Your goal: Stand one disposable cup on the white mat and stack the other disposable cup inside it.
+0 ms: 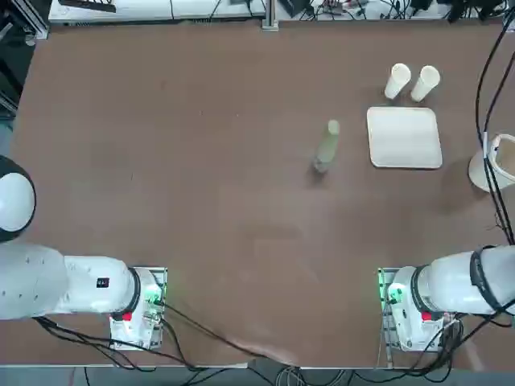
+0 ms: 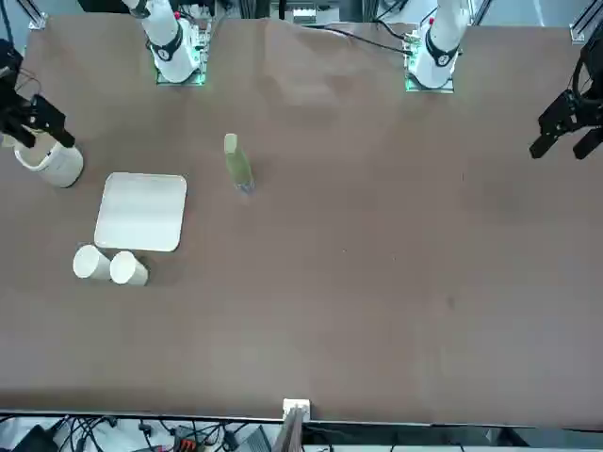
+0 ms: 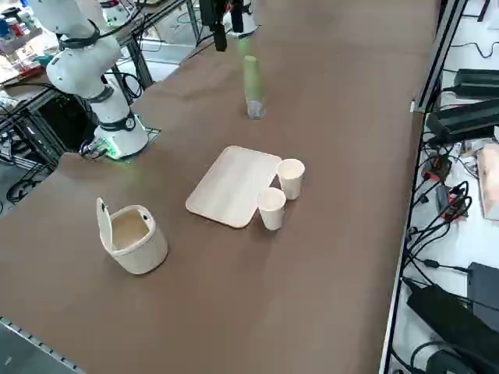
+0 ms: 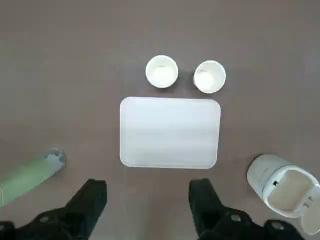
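Item 1, white mat (image 1: 404,137): flat cream square with rounded corners, bare, lying on the brown desk (image 1: 201,201) in the working arm's half. Nothing stands on it yet.

Item 2, two disposable cups, first cup (image 1: 397,81) and second cup (image 1: 425,83): both upright, mouths up, side by side and just touching or nearly so. Seen from overhead they sit at twelve o'clock of the mat, just beyond its far edge, on bare desk. Neither is nested; the task looks unstarted.

Item 3, tool (image 4: 147,192) of the right arm: pointing straight down, high above the desk, fingers (image 4: 90,200) spread wide with nothing between them. The mat's near edge lies under the gap. Likely a start pose chosen for a clear look at everything.

Item 4, green bottle (image 1: 327,147): tall, pale, upright, at nine o'clock of the mat, apart from it. Not a task item; it may be there only as clutter.

Item 5, round cream tub (image 3: 134,238): lid flipped up, at three to four o'clock of the mat near the desk edge. Also no part of the job.
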Available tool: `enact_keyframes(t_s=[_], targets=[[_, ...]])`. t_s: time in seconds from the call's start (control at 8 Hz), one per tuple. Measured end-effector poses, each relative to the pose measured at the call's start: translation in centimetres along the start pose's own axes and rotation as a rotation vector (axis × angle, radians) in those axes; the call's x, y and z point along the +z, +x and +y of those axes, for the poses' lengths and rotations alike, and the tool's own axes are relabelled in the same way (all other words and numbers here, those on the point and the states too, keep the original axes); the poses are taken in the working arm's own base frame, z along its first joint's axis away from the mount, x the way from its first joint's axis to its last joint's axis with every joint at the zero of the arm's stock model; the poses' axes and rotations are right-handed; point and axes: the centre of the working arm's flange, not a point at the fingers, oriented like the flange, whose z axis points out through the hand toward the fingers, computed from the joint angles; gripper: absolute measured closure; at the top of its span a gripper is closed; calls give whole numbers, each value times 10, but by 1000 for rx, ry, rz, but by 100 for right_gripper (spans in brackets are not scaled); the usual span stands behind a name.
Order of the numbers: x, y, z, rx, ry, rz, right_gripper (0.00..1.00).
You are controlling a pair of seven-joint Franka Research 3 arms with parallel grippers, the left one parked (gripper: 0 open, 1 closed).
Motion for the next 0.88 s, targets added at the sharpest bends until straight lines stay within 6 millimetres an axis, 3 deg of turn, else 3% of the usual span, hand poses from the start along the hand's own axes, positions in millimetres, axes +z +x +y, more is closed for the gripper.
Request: enact_keyframes(t_s=[0.5, 0.75, 0.88], targets=[[6, 8, 0, 0, -2, -10, 0], [25, 21, -2, -5, -4, -21, 0], [45, 36, -6, -13, -8, -19, 0]])
